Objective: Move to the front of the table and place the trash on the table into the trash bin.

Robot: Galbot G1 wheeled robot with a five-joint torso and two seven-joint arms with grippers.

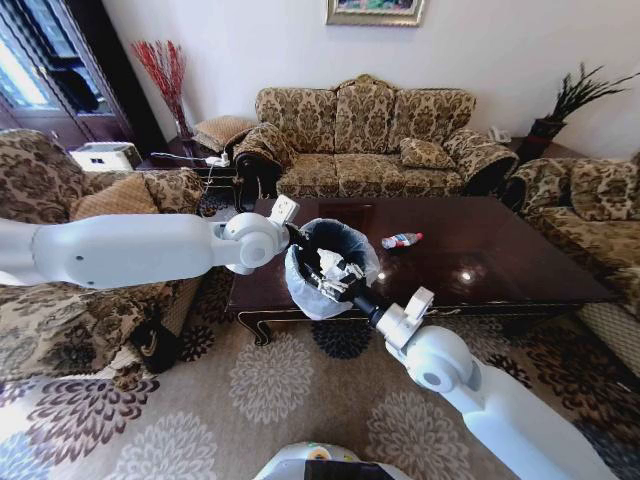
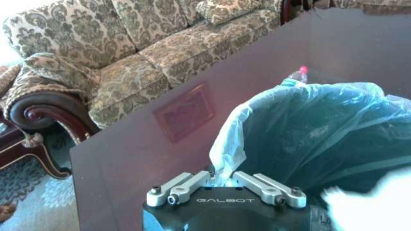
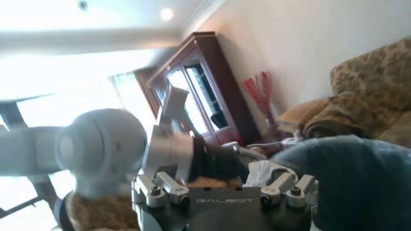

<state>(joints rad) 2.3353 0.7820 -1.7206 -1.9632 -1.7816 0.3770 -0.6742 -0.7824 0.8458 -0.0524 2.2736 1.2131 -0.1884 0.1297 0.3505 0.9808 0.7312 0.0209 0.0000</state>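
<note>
- The large rectangular coffee table of dark glossy reddish-brown wood stood before the patterned sofa, its carved, gilt-trimmed apron facing the robot.
- The small round dark trash bin, lined with a translucent whitish-grey plastic bag puffed over its rim, was held up at the table's near left edge, tilted with its mouth toward the camera in the head view.
- The left gripper came in from the left, its fingers closed on the rim of the bin with the bag's edge pinched between them; the left wrist view showed the bag bunched right at the finger bases.
- The right gripper reached up from the lower right into the mouth of the bin, and a crumpled white paper scrap lay at its fingertips; the fingers stood apart.
- In the right wrist view the white scrap sat just beside that gripper's fingers, with the bin's grey liner next to it.
- A crushed clear plastic bottle with a red-blue label lay on its side on the tabletop, just right of the bin and apart from it.
</note>
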